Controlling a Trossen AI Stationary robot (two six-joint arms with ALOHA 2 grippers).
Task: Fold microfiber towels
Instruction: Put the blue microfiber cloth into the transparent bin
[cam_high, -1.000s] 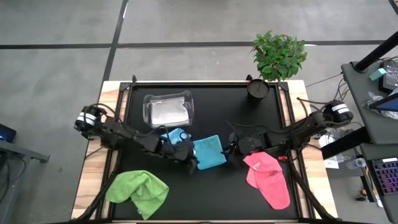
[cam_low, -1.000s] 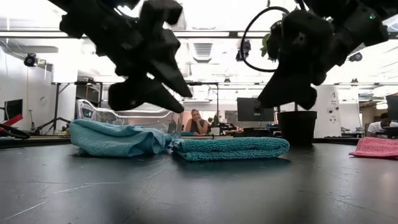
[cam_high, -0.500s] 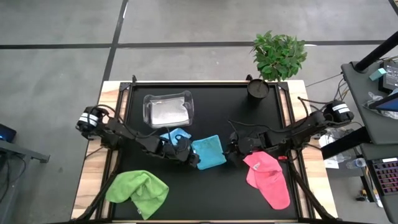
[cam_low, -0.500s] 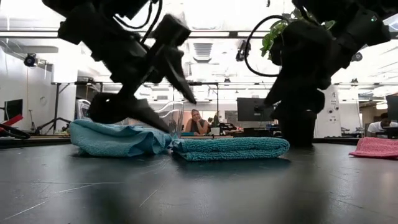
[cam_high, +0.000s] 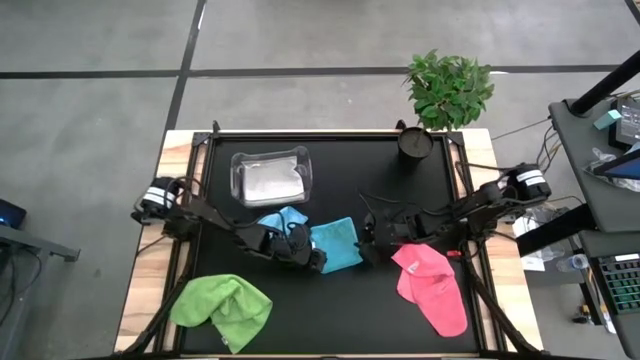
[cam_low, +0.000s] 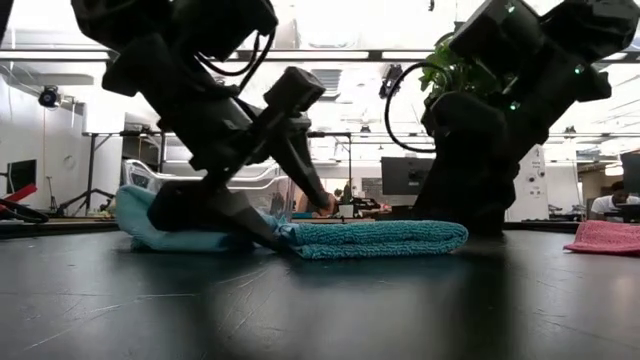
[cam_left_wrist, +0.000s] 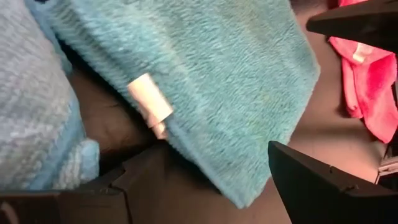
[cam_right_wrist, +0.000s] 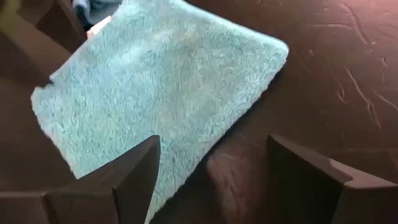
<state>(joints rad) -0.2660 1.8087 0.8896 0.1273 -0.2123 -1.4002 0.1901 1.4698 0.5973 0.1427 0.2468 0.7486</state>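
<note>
With both the left pincer (cam_high: 318, 262) and right pincer (cam_high: 362, 250) spread wide and empty beside the folded teal microfibre towel (cam_high: 335, 244), that fold doesn't look done, so the same cloth needs working on next.

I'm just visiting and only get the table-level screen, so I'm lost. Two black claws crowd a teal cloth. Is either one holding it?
Observer: No. The left gripper is open, its fingers straddling a corner of the folded teal towel.
Operator: And the other claw?
Observer: The right gripper is open too, at the towel's opposite edge, with nothing between its fingers.
Operator: Any cloths I can't see?
Observer: A lime green towel lies crumpled at the table's front left.
Operator: That box behind?
Observer: A clear tub with a pale towel inside.
</note>
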